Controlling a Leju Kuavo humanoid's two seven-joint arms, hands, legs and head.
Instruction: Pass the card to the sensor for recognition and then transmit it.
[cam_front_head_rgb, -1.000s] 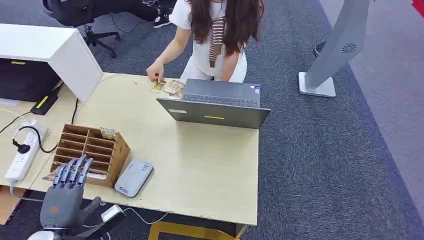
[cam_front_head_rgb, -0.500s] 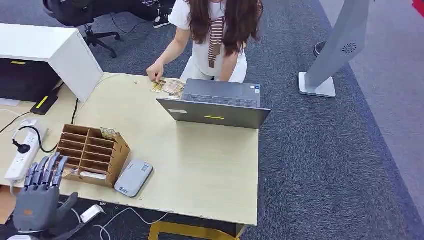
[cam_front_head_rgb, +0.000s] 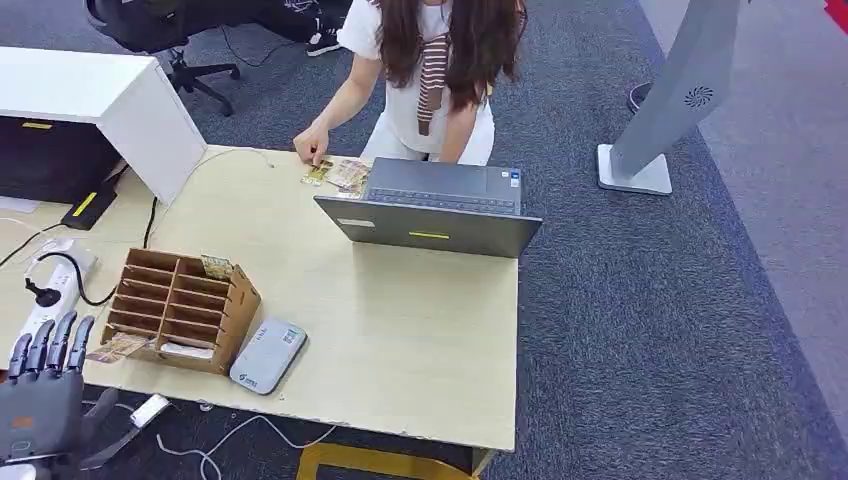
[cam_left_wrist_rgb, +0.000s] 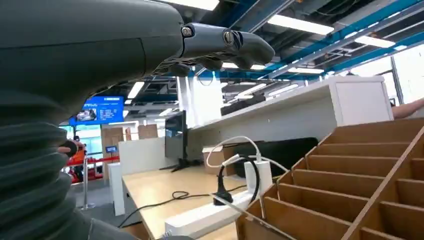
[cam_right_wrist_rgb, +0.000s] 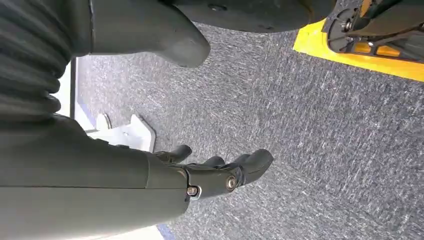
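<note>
Sliding left away from the organizer (cam_front_head_rgb: 180, 308), the left hand (cam_front_head_rgb: 40, 395) stays empty, fingers apart.

Bare tabletop (cam_front_head_rgb: 400, 320) lies between the laptop (cam_front_head_rgb: 430, 215) and the card reader (cam_front_head_rgb: 268, 355); the cardboard organizer (cam_front_head_rgb: 180, 308) blocks the left edge.

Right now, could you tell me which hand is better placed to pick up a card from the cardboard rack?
Probably the left. The left hand hovers open at the table edge beside the cardboard rack, where a card sticks out. The right hand hangs over the carpet.
</note>
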